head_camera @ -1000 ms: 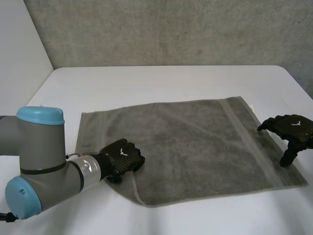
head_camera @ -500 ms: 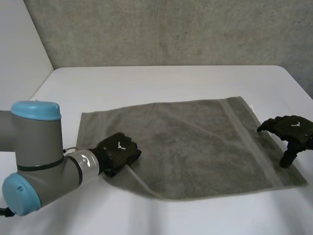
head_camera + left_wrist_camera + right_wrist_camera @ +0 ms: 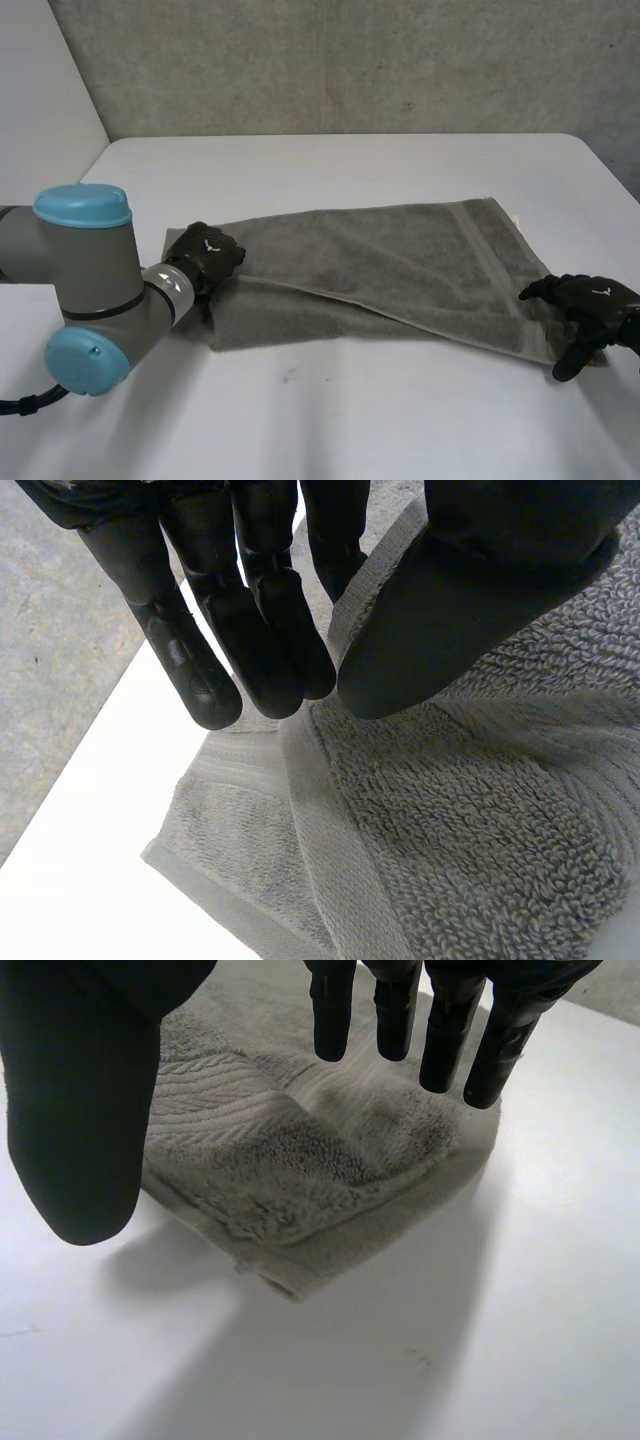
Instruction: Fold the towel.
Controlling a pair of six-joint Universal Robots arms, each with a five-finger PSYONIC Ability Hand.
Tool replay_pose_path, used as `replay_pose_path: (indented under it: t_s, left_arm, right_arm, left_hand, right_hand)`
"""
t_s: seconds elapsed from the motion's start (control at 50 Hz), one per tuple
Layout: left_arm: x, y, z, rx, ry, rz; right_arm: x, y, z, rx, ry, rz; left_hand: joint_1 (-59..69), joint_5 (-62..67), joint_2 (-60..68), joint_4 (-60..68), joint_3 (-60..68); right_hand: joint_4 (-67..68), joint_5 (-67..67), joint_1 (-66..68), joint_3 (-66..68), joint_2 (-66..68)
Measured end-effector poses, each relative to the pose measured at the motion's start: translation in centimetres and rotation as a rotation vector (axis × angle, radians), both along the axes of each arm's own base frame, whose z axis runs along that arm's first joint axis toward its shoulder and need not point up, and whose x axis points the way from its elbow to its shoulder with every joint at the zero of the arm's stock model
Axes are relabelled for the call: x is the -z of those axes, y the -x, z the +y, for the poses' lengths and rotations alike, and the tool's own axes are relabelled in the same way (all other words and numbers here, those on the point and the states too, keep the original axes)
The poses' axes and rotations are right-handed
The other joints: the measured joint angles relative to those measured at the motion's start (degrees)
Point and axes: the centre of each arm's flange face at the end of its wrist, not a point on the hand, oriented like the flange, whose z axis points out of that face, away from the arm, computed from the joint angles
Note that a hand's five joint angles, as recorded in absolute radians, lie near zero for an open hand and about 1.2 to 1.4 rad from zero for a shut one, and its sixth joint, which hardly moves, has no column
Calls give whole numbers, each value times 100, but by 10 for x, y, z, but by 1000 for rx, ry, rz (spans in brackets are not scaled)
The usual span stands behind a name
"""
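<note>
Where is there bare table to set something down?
Crowded at the towel ends, by the left hand and right hand. Bare table lies beyond it to the far edge, and along its near side between the hands.

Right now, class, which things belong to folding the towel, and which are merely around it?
Job: grey terry towel, partly folded; black left hand, pinching its edge; black right hand, open above its corner.
Merely around: white table; grey concrete wall.
</note>
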Motion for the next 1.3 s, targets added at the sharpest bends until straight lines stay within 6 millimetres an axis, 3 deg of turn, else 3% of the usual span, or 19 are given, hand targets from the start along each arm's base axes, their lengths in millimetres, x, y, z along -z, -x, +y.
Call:
replay_pose_path:
  t_s: [0.32,0.48,0.54,0.56,0.58,0.76,0.8,0.84,0.86,0.92,0.94,0.96,1.04,1.1,1.2,1.24,1.3]
  left_arm:
    - [3,-1,3,4,-14,-4]
    - [4,-1,3,3,-16,-5]
    - [4,-1,4,2,-19,-6]
    - [4,-1,4,2,-19,-6]
    - [4,-2,4,1,-21,-6]
    - [-9,-4,10,-2,-1,1]
    - [-28,-7,14,-6,32,16]
    - [-34,-8,16,-9,42,23]
    - [-51,-9,19,-18,68,44]
    - [-71,-12,23,-31,94,72]
    - [-85,-14,26,-42,116,93]
    - [-85,-14,26,-42,116,93]
    - [-134,-21,38,-78,202,168]
    - [-161,-27,48,-98,257,209]
    - [-192,-35,62,-123,317,250]
    - [-198,-37,66,-131,323,253]
    - [-193,-38,68,-137,297,239]
  right_arm:
    - [4,-1,-2,-21,55,22]
    - [8,-2,-4,-36,94,30]
    - [8,-1,-8,-41,119,39]
    - [8,-1,-8,-41,119,39]
    - [7,-1,-11,-42,139,47]
    - [-20,1,-17,-29,238,70]
    - [-54,0,-19,-14,322,69]
    - [-62,0,-19,-11,338,67]
    - [-92,-1,-20,-6,386,63]
    - [-121,-2,-17,-4,425,61]
    - [-143,-3,-15,-5,455,65]
    - [-143,-3,-15,-5,455,65]
    - [-200,-6,-8,-13,533,85]
    - [-226,-9,-4,-26,567,107]
    - [-248,-17,-1,-55,574,160]
    - [-248,-20,-2,-67,559,180]
    - [-232,-33,-7,-115,488,235]
  left_hand:
    - [5,0,0,1,0]
    - [5,0,0,1,0]
    - [5,0,0,1,0]
    - [5,0,0,1,0]
    - [5,0,0,1,0]
    - [51,54,0,2,0]
    - [93,76,1,2,3]
    - [111,77,2,2,4]
    - [116,79,3,3,4]
    - [122,84,4,3,5]
    - [122,84,4,3,5]
    - [122,84,4,3,5]
    - [122,84,5,3,5]
    - [122,84,4,3,5]
    - [122,84,4,3,5]
    - [123,84,5,3,5]
    - [152,84,4,4,5]
  right_hand:
    - [314,326,237,420,390]
    - [2153,2024,1865,2249,2292]
    - [4518,4321,3861,4600,4705]
    - [4518,4321,3861,4600,4705]
    - [5397,5150,4204,5452,5421]
    - [5489,5199,4204,5524,5428]
    - [5491,5204,4204,5535,5428]
    - [5491,5206,4204,5540,5428]
    - [5492,5209,4204,5548,5428]
    - [5492,5210,4204,5551,5428]
    - [5502,5211,4204,5553,5428]
    - [5502,5211,4204,5553,5428]
    - [5504,5211,4204,5552,5428]
    - [5505,5215,4204,5553,5428]
    - [5505,5265,4204,5553,5428]
    - [5505,5270,4204,5554,5428]
    - [5505,5318,4204,5568,5428]
